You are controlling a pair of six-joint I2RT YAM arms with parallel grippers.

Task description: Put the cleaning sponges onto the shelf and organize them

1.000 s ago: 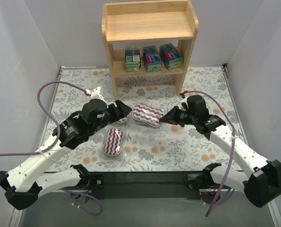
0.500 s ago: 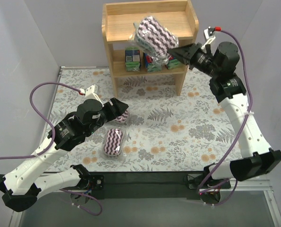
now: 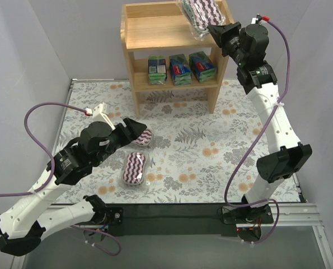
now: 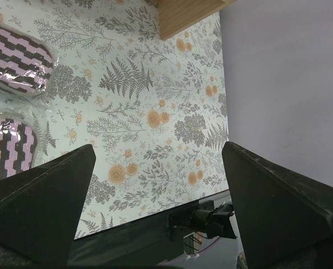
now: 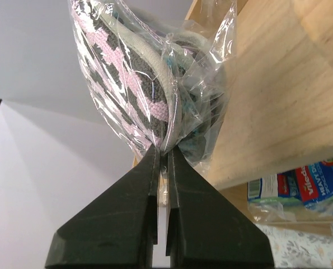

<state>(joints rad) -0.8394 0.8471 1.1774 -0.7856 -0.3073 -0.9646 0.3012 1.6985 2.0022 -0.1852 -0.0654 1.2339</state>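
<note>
My right pincer (image 5: pixel 165 150) is closed tight on the wrap of a purple-striped sponge (image 3: pixel 200 14), at the right end of the shelf's (image 3: pixel 155 35) top tier. Three printed packs (image 3: pixel 180 68) line its lower tier. My left pincer (image 4: pixel 158 147) gapes wide and empty near a second sponge (image 3: pixel 142 137) and a third sponge (image 3: pixel 135 167) on the desk (image 3: pixel 222 157).

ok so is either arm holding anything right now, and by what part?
Right gripper: fingers shut on the wrapped striped sponge, pinching its clear plastic wrap at one end, up at the shelf top tier. Left gripper: open, empty.

2 wrapped striped sponges (image 4: pixel 18 56) at left on floral cloth (image 4: pixel 155 112), jaws wide apart
</note>
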